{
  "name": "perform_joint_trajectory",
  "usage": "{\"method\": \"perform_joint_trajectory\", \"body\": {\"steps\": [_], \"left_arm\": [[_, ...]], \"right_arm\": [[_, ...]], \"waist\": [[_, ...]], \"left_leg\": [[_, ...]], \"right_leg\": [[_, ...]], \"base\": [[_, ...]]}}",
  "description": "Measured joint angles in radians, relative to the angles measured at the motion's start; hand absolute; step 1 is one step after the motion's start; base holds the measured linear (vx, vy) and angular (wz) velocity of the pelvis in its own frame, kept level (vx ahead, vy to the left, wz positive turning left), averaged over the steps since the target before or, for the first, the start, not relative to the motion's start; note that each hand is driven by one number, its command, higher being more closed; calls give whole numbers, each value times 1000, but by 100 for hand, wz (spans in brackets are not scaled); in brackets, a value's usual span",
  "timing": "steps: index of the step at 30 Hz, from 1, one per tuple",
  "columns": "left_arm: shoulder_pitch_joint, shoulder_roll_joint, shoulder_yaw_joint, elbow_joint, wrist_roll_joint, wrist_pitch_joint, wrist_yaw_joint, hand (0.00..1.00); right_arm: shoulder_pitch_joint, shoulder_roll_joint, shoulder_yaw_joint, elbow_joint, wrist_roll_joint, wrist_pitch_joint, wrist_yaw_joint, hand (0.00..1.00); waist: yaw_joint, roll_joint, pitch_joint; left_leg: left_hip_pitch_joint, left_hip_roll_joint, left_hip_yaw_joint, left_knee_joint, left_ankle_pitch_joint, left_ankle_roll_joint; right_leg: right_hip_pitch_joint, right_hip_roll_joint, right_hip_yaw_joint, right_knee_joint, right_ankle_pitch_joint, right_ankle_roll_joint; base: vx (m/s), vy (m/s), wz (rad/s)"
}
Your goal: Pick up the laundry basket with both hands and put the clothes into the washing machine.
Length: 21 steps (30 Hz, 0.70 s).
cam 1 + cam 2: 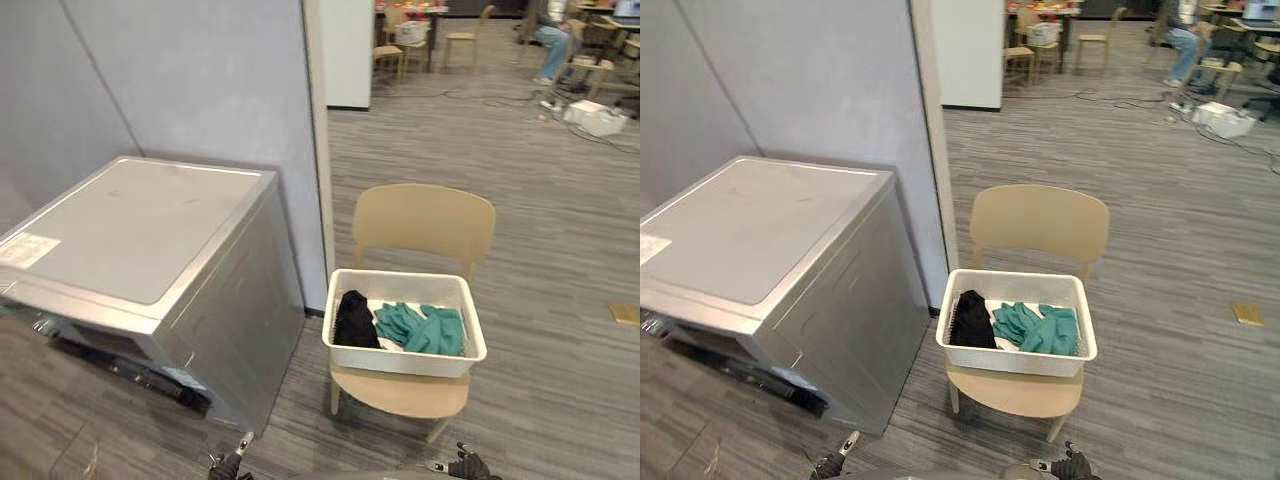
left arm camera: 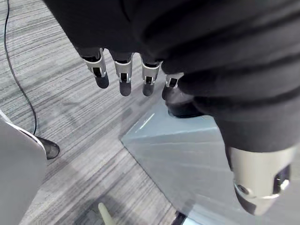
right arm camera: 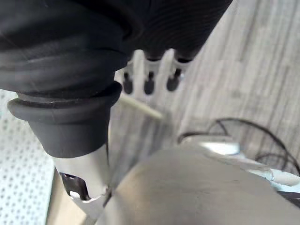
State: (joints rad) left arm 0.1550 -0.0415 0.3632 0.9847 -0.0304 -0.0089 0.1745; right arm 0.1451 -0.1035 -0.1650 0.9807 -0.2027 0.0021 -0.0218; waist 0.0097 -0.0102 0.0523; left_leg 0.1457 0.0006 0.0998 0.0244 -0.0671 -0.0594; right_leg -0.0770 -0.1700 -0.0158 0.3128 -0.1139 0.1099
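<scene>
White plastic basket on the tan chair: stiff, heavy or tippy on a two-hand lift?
Probably light: the white plastic laundry basket holds a black garment and a teal garment, both below the rim. Its walls look rigid, so likely little flex. The clothes lie loose; they may slide if it tilts.

- The washing machine [image 1: 140, 225] stands on the floor at the left, its back to the wall panel [image 1: 200, 80].
- The chair [image 1: 424, 220] stands just right of the machine, a little apart, by the panel's right edge.
- The laundry basket [image 1: 400, 358] sits on the chair seat, before the backrest; the seat's front edge shows before it.
- One garment [image 1: 355, 320] lies at the basket's left end; the second garment [image 1: 420, 328] lies beside it, reaching the right wall.
- Far behind, a seated person [image 1: 553, 40].
</scene>
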Motion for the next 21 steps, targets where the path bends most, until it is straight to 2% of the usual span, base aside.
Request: {"method": "perform_joint_trajectory", "body": {"steps": [1, 5, 6, 7, 8, 9, 11, 12, 14, 15, 16, 17, 18, 19, 20, 21], "left_arm": [[-1, 5, -6, -10, 3, -2, 0, 0], [-8, 22, -7, -42, 3, 0, 1, 0], [-15, 22, -7, -42, 3, 0, 1, 0], [-32, 19, -5, -43, 3, 1, 2, 0], [-41, 16, 5, -41, 4, 2, 3, 0], [-42, 14, 10, -40, 4, 3, 3, 0], [-49, 5, 44, -41, 4, 4, 5, 0], [-51, 0, 48, -40, 5, 4, 8, 0], [-52, -4, 80, -35, 4, 5, 9, 0], [-53, -3, 83, -32, 4, 5, 11, 0], [-53, 8, 83, -30, 5, 6, 14, 0], [-52, 15, 81, -26, 6, 7, 24, 0], [-55, 18, 82, -22, 6, 10, 25, 0], [-69, 11, 77, -22, 14, 23, 30, 0], [-82, 0, 71, -21, 24, 27, 33, 0], [-87, 14, 52, -20, 29, 29, 44, 0]], "right_arm": [[0, 1, 18, 2, -3, 0, -1, 0], [-10, 12, 57, -1, -5, -2, -2, 0], [-11, 11, 57, -4, -5, -2, -2, 0], [-20, 6, 57, -14, -7, -2, -2, 0], [-40, 0, 58, -19, -16, 0, -4, 0], [-43, -1, 58, -21, -20, 0, -7, 0], [-55, -3, 58, -25, -26, 0, -23, 0], [-64, -2, 58, -30, -26, 1, -28, 0], [-64, 18, 47, -53, -22, 0, -40, 0], [-62, 28, 35, -61, -21, -1, -42, 0], [-61, 47, 6, -66, -17, -4, -42, 0], [-61, 64, -33, -67, 5, -5, -44, 0], [-59, 68, -51, -67, 9, -5, -45, 0], [-58, 66, -101, -68, 14, -4, -51, 0], [-64, 56, -123, -63, 17, 0, -58, 0], [-65, 63, -141, -53, 33, 5, -68, 0]], "waist": [[11, -5, 5], [16, -28, 24], [20, -31, 31], [37, -32, 47], [32, -15, 74], [31, -29, 70], [30, -22, 78], [28, -18, 80], [26, -18, 80], [25, -18, 80], [19, -18, 80], [3, -19, 80], [-2, -19, 80], [-11, -4, 73], [-14, 5, 72], [-17, 4, 71]], "left_leg": [[-23, -4, -44, 23, 0, 1], [-154, -17, -226, 103, 16, -13], [-170, -17, -247, 98, 27, -14], [-187, -10, -256, 87, 36, -5], [-201, 27, -178, 64, 28, 5], [-202, 45, -135, 67, 30, 1], [-263, 92, -1, 227, 19, 13], [-280, 120, 61, 356, -16, 18], [-263, 186, 137, 480, -90, 0], [-252, 214, 162, 504, -102, -1], [-224, 276, 204, 540, -110, 1], [-190, 361, 243, 540, -109, 2], [-178, 393, 260, 519, -108, 3], [-141, 444, 310, 380, 20, 55], [-129, 417, 298, 329, 17, -23], [-120, 378, 311, 269, 8, -37]], "right_leg": [[-1, -15, -41, 35, -29, -5], [-18, -57, -220, 118, -115, -32], [-24, -62, -246, 130, -123, -37], [-32, -78, -286, 155, -139, -46], [-39, -80, -338, 169, -149, -60], [-50, -93, -349, 162, -141, -76], [-67, -107, -383, 164, -129, -96], [-66, -111, -397, 166, -119, -93], [-64, -111, -425, 165, -107, -96], [-65, -111, -432, 165, -103, -96], [-68, -113, -444, 163, -94, -90], [-69, -124, -453, 160, -78, -67], [-75, -132, -457, 160, -69, -57], [-100, -157, -467, 159, -42, -23], [-113, -163, -465, 156, -27, -6], [-124, -163, -438, 116, -11, 6]], "base": [[18, -58, 112], [-48, -166, 154], [-103, -171, 116], [-153, -225, 118], [-135, -192, 106], [-78, -134, 82], [26, -37, 41], [10, -39, 31], [-26, 21, 27], [-71, 90, 24], [-76, 192, 31], [-78, 238, 37], [-71, 342, 57], [-66, 316, 48], [-110, 395, 51], [-87, 298, 38]]}}
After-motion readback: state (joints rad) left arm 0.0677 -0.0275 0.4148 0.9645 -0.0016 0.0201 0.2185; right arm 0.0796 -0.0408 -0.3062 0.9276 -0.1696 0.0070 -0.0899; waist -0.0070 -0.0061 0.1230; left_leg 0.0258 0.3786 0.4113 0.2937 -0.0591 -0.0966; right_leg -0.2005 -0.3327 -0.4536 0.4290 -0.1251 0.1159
